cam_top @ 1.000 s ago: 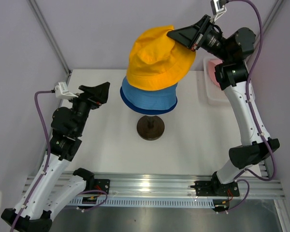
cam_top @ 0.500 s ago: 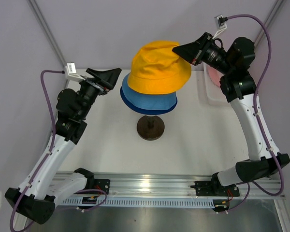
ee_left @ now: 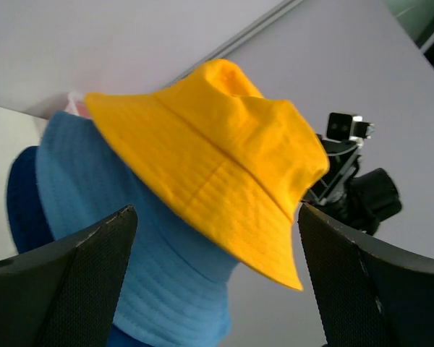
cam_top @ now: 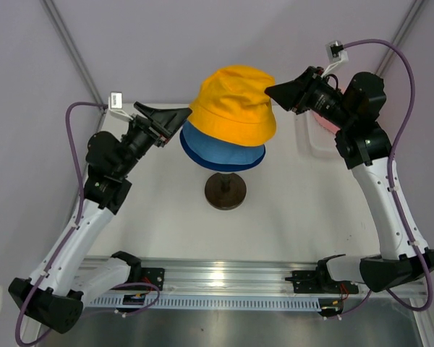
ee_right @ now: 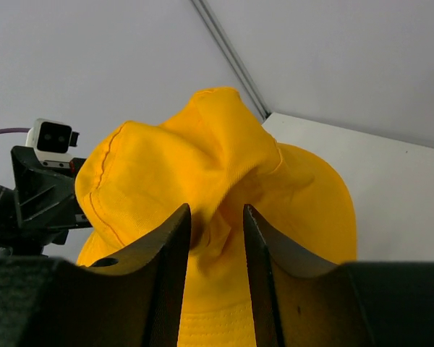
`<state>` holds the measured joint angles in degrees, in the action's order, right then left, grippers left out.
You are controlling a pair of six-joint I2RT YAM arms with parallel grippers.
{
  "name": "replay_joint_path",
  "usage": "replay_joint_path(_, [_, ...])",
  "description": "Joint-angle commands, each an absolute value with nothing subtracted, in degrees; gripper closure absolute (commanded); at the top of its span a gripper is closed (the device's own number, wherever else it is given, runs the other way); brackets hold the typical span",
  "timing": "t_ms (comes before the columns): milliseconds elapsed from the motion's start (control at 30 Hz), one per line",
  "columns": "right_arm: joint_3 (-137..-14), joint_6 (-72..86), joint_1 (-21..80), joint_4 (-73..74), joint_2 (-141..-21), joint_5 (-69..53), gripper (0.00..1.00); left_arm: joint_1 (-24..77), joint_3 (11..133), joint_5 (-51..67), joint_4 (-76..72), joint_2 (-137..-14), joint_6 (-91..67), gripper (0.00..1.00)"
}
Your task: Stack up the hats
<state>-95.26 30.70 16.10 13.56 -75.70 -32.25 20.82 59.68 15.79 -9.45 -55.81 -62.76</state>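
We are seeing the yellow-orange hat (cam_top: 233, 101) crown-up, brim tilting, now lower than before; right end effector (ee_right: 215, 230) is pinching it, left end effector (ee_left: 213, 275) standing wide

Yellow hat (cam_top: 233, 103) tops 2 blue hats (cam_top: 220, 150) (grippers flanking).

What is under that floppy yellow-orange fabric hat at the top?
Under the yellow-orange hat sits a light blue fabric hat, and beneath that a dark blue hat brim. A dark round base stands below on the table. Whatever carries the hats is covered.
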Motion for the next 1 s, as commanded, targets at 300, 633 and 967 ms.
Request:
replay_joint_path(300, [-92.7,30.4,15.8,9.9,-73.0,-33.1,0.6,23.7,61.7,20.0,-13.1,-58.1,-68.4,0.08])
replay_joint_path(633, [-91.1,29.4,15.8,10.4,-72.0,-31.4,0.6,24.6,59.4,18.1,-19.9,-59.0,-73.3,0.32])
replay_joint_path(967, [-89.6,28.9,15.6,9.3,-71.4,-31.4,0.6,24.7,59.8,16.3,-18.8,-59.4,-71.8,0.99])
